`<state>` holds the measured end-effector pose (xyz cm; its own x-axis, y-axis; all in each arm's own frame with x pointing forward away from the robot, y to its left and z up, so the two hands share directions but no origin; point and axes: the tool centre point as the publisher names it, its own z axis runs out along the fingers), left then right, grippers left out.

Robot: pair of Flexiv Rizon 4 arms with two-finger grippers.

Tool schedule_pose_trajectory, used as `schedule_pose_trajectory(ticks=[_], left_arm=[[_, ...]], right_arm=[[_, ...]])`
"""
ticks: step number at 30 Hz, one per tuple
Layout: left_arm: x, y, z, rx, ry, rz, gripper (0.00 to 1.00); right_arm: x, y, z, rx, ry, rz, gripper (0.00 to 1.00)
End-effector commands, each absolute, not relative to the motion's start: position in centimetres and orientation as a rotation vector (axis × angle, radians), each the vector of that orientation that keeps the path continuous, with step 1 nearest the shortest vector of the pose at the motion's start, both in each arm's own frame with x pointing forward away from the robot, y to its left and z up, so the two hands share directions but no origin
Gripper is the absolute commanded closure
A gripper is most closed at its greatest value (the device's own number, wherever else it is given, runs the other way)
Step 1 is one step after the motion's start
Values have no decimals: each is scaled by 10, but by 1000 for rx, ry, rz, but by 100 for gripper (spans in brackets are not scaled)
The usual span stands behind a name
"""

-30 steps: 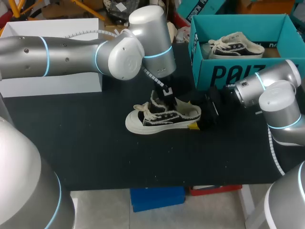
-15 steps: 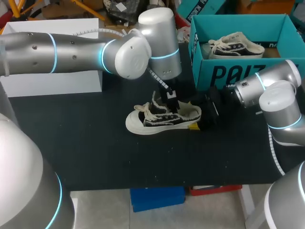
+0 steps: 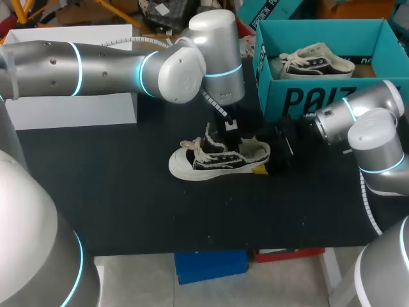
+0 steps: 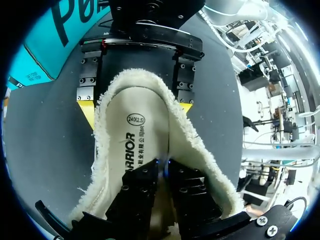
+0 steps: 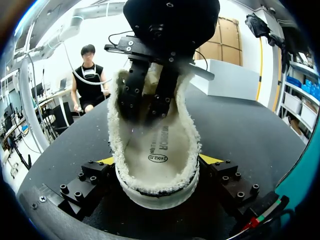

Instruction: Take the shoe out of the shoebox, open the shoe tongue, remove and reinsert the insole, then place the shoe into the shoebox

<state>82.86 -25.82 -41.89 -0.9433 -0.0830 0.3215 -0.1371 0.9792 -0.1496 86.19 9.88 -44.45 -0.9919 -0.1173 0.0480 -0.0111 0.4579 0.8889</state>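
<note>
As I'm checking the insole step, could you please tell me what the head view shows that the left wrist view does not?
Only the head view: a second shoe inside the shoebox, plus the toe and laces of the shoe on the table. Only the left wrist view: the insole lying inside the fleece lining. Both: the left gripper down in the shoe, the right gripper clamped on its heel.

Black table [image 3: 128, 198], shoe [image 3: 182, 165], teal shoebox [image 3: 300, 99]
</note>
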Motion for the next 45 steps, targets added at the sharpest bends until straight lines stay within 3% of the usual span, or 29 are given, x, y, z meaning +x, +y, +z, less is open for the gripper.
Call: schedule_pose_trajectory(ticks=[1, 28, 42, 45], left_arm=[[823, -262, -428, 160, -2848, 229, 56], [846, -249, -455, 218, -3528, -106, 55], [865, -241, -465, 377, -3942, -52, 65], [870, -239, -465, 406, -3986, -48, 62]], right_arm=[[863, 101, -443, 113, -2593, -1577, 100], [863, 101, -443, 113, -2593, -1577, 100], [863, 101, -443, 113, -2593, -1577, 100], [863, 101, -443, 113, -2593, -1577, 100]])
